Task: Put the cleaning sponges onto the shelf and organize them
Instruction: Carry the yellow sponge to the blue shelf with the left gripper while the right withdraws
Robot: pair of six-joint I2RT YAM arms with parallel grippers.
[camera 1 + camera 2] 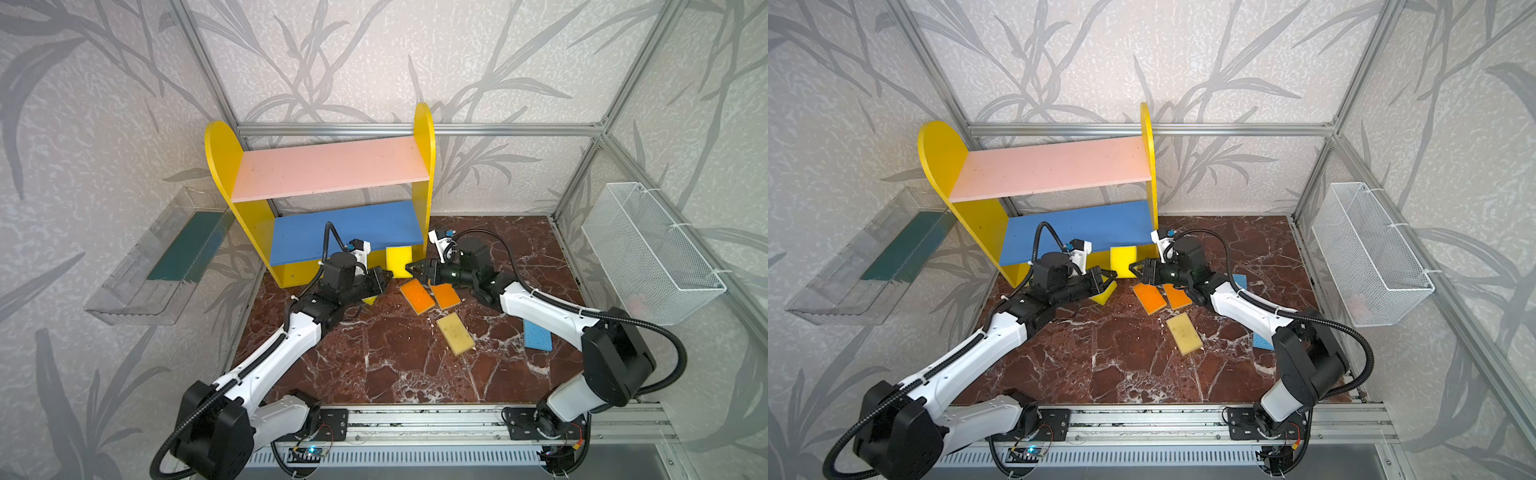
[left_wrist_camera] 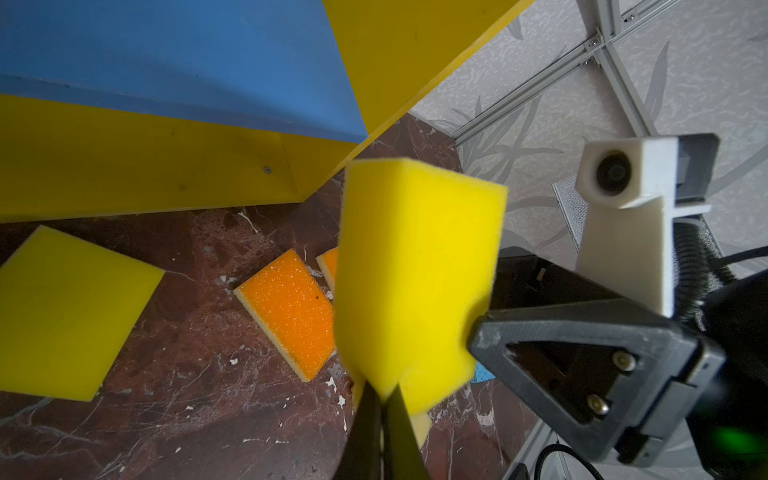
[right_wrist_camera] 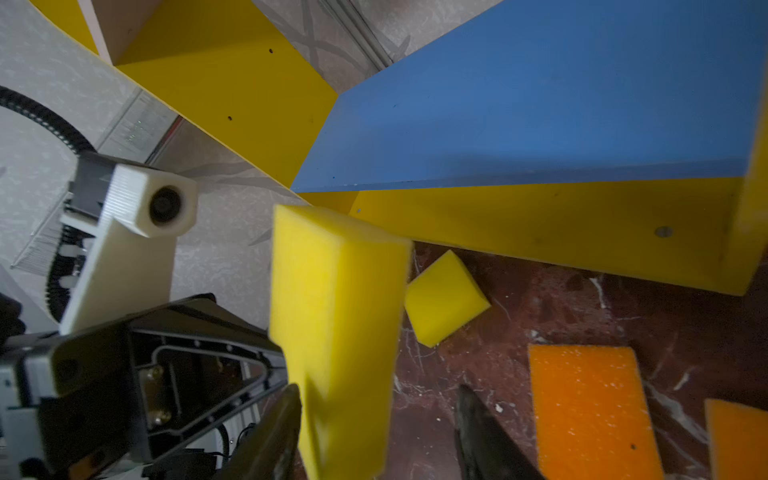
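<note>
**Free room and obstacles.** We find the pink upper board [image 1: 328,168] and most of the blue middle board [image 1: 374,224] of the yellow-sided shelf [image 1: 226,166] open to approach. Near its front right corner, the left gripper [image 1: 388,276], the right gripper [image 1: 413,270] and an upright bright yellow foam sponge [image 1: 398,262] bar the base. Two orange foam sponges [image 1: 417,296] [image 1: 445,295] and a pale yellow sponge [image 1: 455,333] strew the middle of the marble-patterned table [image 1: 374,374]. Its near edge is free.

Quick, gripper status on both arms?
The left gripper is closed on the raised yellow sponge.
The right gripper is open, that sponge between its jaws.

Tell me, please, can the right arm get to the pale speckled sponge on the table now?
Probably yes. The right gripper stands open, the upright yellow sponge being pinched by the left gripper. The pale speckled sponge lies flat and alone on the table, nothing on it.
</note>
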